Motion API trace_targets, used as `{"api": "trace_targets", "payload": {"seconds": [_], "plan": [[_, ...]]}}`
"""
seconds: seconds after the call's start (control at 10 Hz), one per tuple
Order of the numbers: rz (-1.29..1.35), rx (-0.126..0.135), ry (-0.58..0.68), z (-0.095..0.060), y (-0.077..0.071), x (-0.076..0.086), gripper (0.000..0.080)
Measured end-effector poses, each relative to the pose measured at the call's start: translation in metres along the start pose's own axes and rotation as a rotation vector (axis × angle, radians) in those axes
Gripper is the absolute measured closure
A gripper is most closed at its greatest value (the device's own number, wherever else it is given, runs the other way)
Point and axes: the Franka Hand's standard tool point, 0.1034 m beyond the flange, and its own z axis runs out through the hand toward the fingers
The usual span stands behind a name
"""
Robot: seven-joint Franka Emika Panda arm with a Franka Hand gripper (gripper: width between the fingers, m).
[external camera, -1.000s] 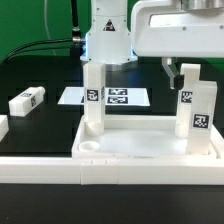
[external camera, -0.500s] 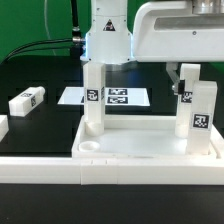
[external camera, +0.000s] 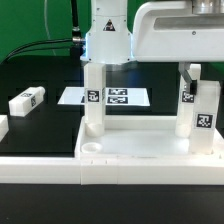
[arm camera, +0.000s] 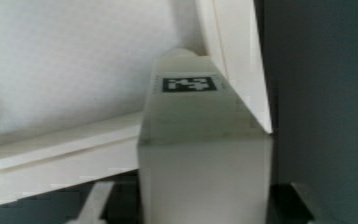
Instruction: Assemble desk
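The desk's white tabletop [external camera: 140, 152] lies flat near the front, rim up. Three tagged square legs stand upright on it, one at the exterior view's left [external camera: 93, 100] and two at its right [external camera: 205, 115]. My gripper [external camera: 197, 78] hangs over the nearer right leg, jaws closed in on its top, with one dark finger [external camera: 187, 75] against its side. In the wrist view that leg [arm camera: 202, 140] fills the space between my gripper's [arm camera: 206, 208] fingers, with the tabletop [arm camera: 60, 80] beyond it. A fourth leg [external camera: 27, 100] lies loose on the black table.
The marker board [external camera: 125, 97] lies flat behind the tabletop. The arm's white base [external camera: 108, 35] stands behind the left leg. A long white border bar [external camera: 110, 182] runs along the front edge, and another white piece [external camera: 3, 128] shows at the left edge.
The jaws have narrowed around the top of the nearer right leg. The dark finger that stood apart from it now lies against it. The standing legs and tabletop have shifted slightly to the right.
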Motion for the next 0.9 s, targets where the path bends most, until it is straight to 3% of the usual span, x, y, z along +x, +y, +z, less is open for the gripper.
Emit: {"api": "trace_targets", "payload": {"seconds": [0.3, 0.6, 0.7, 0.8, 0.9], "plan": [[0.195, -0.019, 0.003, 0.0, 0.015, 0.004, 0.0513], [0.202, -0.022, 0.004, 0.0, 0.017, 0.005, 0.0511], [0.187, -0.02, 0.006, -0.002, 0.016, 0.005, 0.0435], [0.124, -0.004, 0.015, -0.016, 0.016, 0.007, 0.0435], [0.055, 0.007, 0.019, -0.034, 0.03, 0.009, 0.0301]]}}
